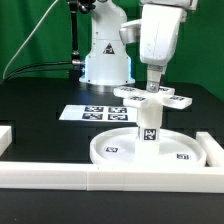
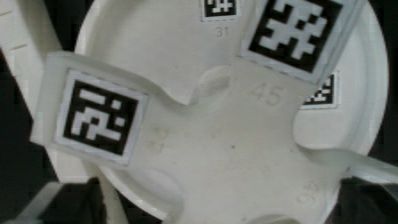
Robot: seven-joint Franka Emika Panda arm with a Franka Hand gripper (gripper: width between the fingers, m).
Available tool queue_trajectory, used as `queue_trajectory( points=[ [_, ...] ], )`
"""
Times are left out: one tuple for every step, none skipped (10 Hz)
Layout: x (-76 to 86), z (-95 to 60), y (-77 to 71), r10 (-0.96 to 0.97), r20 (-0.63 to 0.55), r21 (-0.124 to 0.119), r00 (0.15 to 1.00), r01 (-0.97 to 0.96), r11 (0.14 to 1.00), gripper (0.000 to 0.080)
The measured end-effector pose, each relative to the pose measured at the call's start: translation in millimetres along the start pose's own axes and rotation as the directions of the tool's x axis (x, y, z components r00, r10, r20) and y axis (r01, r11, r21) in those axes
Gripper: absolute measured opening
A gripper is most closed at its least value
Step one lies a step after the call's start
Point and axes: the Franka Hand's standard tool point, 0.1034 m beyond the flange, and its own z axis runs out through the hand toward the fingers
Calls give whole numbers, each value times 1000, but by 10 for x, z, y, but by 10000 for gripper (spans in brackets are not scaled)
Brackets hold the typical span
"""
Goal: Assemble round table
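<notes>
Black table is carrying the round disc with its leg standing upright; my tool is hovering open over the cross-shaped piece, probably seating it next.

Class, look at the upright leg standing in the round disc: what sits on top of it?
The cross piece sits on the leg, which stands on the disc. The open hand hangs right above, without hiding the joint.
</notes>
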Motion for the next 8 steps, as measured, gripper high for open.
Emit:
queue_trajectory(
  points=[
    [-8, 0, 4, -74, 1, -1, 997, 74, 997, 649],
    [9, 2, 19, -176, 5, -23, 984, 176, 984, 649],
    [14, 18, -3, -231, 15, -22, 973, 231, 973, 649],
    [4, 21, -4, -291, 23, -21, 956, 292, 956, 649],
    [-1, 26, -10, -316, 26, -18, 948, 316, 949, 649],
    [-6, 33, -17, -382, 31, -16, 923, 383, 924, 649],
    [-11, 46, -32, -426, 36, -12, 904, 427, 904, 649],
    [-15, 57, -44, -444, 37, -9, 895, 444, 896, 649]
  ],
)
